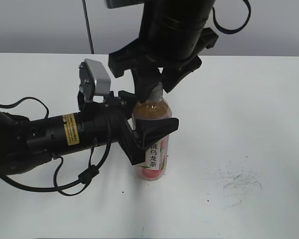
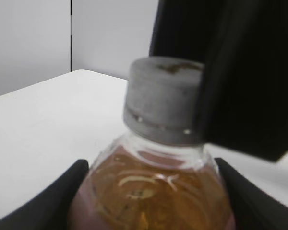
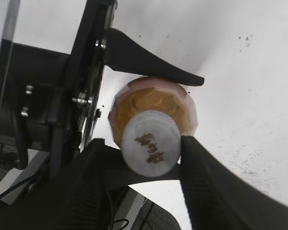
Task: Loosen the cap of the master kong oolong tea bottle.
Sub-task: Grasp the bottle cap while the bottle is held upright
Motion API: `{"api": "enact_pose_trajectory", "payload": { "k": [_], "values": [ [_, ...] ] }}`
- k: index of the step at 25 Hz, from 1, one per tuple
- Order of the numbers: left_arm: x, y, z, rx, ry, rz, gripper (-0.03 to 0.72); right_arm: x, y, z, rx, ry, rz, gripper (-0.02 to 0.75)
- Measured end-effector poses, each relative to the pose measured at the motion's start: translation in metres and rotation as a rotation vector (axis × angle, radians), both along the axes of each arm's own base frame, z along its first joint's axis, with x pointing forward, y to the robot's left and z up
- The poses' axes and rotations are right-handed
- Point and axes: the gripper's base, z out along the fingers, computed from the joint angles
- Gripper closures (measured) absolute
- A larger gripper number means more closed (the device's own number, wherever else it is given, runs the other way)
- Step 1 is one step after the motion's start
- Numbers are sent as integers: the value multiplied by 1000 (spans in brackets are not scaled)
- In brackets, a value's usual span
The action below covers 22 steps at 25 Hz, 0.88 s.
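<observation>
Oolong tea bottle [image 1: 153, 144] upright on white table [image 1: 249, 149], near middle of exterior view, pink peach label with white strip of black characters facing camera. Amber tea up to the shoulder. Cap [image 3: 151, 143] grey-white, ribbed, dark logo on top, seated on the neck.

Left gripper [image 1: 150, 135] reaching in horizontally from the left, jaws clamped on bottle body just above the label; one black finger [image 1: 159, 128] across the front, the other behind. In left wrist view, finger tips [image 2: 53, 201] either side of the amber shoulder, touching it, cap [image 2: 163, 98] straight ahead and blurred. Silver camera block [image 1: 95, 79] on top of left wrist; yellow sticker [image 1: 70, 129] on left arm; black cables [image 1: 65, 179] looping on the table under it.

Right gripper [image 1: 153, 88] coming straight down from above, jaws part open around the cap; cap mostly hidden in exterior view. In right wrist view, textured black fingers [image 3: 211, 187] on both sides of the cap, bottle shoulder [image 3: 158, 103] seen from above below it, left gripper finger [image 3: 149, 62] curved round the far side.

Dark speckled smudge [image 1: 236, 179] on table right of the bottle, well apart from it. Grey wall [image 1: 40, 25] behind, thin dark vertical line [image 1: 87, 25] on it.
</observation>
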Motion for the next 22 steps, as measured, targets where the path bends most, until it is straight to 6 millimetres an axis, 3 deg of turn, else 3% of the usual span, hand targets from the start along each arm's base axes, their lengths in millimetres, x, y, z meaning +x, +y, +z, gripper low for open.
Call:
{"api": "enact_pose_trajectory", "payload": {
  "k": [2,6,13,22],
  "values": [
    [0,0,0,0,0,0,240,1,1,-3,-7,5,0,367],
    [0,0,0,0,0,0,240,2,1,-5,-18,-1,1,458],
    [0,0,0,0,0,0,240,2,1,-5,-25,-10,38,458],
    [0,0,0,1,-5,1,240,3,1,-4,-81,-101,400,459]
  ]
}}
